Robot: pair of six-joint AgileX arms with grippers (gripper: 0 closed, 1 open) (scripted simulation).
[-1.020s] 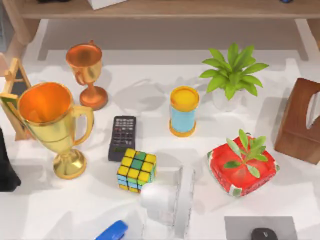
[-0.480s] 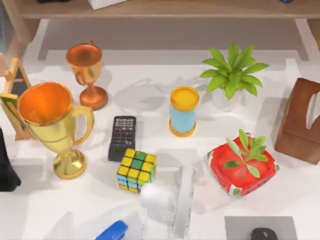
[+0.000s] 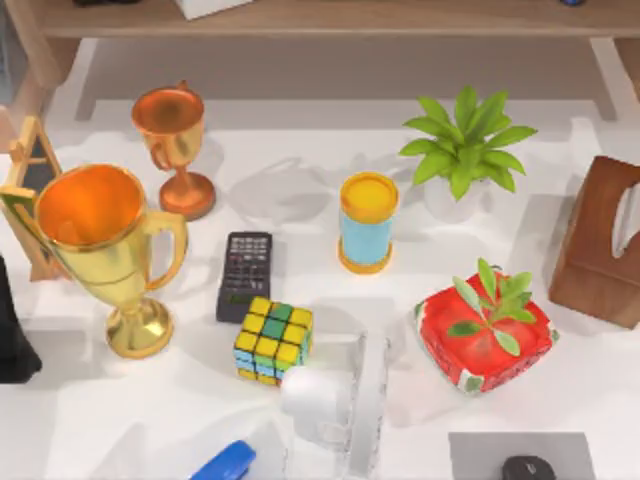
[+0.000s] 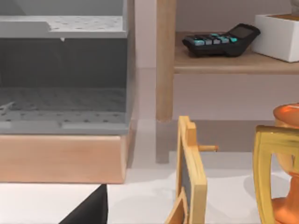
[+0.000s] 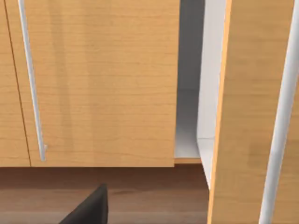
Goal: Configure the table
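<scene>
Broadly, the white table (image 3: 300, 170) spans the top view, smooth and faintly glossy (soft shadows lie across it).
On it stand a gold trophy (image 3: 105, 250) and a copper trophy (image 3: 175, 140) at the left, a colour cube (image 3: 273, 340) near the middle and a potted plant (image 3: 465, 150) towards the right. The left gripper (image 4: 88, 212) shows as a dark wedge low over the table's left edge, facing the wooden shelf (image 4: 233, 63). The right gripper (image 5: 88, 207), another dark wedge, faces cabinet doors (image 5: 103, 79). I cannot tell whether either is spread or closed.
</scene>
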